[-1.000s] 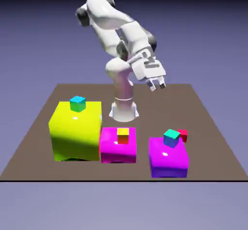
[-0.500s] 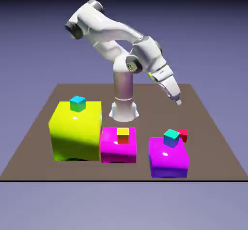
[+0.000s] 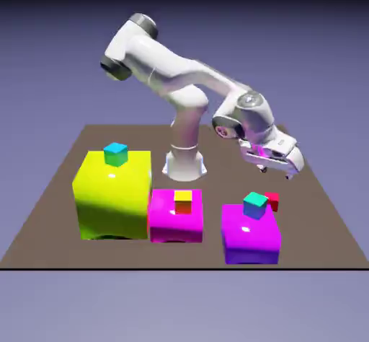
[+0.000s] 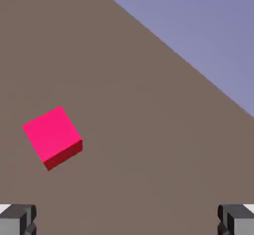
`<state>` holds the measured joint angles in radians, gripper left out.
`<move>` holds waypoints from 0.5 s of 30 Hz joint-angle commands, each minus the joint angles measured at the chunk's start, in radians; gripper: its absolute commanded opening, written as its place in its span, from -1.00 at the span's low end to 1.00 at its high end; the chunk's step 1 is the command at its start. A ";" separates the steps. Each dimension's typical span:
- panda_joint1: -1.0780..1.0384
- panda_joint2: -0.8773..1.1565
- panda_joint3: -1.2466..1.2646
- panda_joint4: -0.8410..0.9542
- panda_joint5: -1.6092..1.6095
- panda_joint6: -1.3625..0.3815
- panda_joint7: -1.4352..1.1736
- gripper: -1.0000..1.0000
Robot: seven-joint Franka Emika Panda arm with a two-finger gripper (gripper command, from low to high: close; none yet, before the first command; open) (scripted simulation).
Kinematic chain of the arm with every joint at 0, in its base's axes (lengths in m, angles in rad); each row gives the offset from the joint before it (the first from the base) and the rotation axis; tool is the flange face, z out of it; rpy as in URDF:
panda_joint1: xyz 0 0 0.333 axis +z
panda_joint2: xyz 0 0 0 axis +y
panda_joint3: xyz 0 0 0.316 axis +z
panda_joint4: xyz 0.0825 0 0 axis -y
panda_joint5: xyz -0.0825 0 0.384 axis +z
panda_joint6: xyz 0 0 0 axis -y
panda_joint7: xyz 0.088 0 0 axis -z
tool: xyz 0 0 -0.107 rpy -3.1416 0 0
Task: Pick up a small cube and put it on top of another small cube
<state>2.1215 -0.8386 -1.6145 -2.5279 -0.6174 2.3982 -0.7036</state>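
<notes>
Purple block (image 3: 251, 236) at the counter's near edge toward the exterior view's right, glossy, a teal cube (image 3: 254, 205) on top. Magenta block (image 3: 175, 216) to its left, low, bearing a yellow-topped cube (image 3: 183, 201). Yellow block (image 3: 113, 193) touching the magenta one on the left, tallest, with a second teal cube (image 3: 115, 154) on top. Red cube (image 3: 272, 201): tiny, plain, matte red, resting on the counter just behind the purple block, partly hidden by the first teal cube; in the hand view (image 4: 52, 136) it lies alone on bare brown surface, low and left of centre, turned corner-wise. Claw (image 3: 277, 164): above and slightly behind the red cube, clear of it, tipped downward, jaws spread wide and empty; both fingertips (image 4: 18, 219) show far apart in the hand view's bottom corners. Arm: white, bent out from its base toward the exterior view's right. Counter (image 3: 317, 211): flat brown. Backdrop: plain blue-violet.
</notes>
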 commanded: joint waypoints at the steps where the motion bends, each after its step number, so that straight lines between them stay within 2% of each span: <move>1: 0.036 -0.005 -0.028 0.005 -0.011 -0.011 -0.025 0.00; 10: 0.356 -0.045 -0.272 0.048 -0.104 -0.108 -0.244 0.00; 15: 0.467 -0.094 -0.417 0.056 -0.206 -0.014 -0.192 0.00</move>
<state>2.5882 -0.9324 -2.0316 -2.4715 -0.8239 2.3841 -0.8958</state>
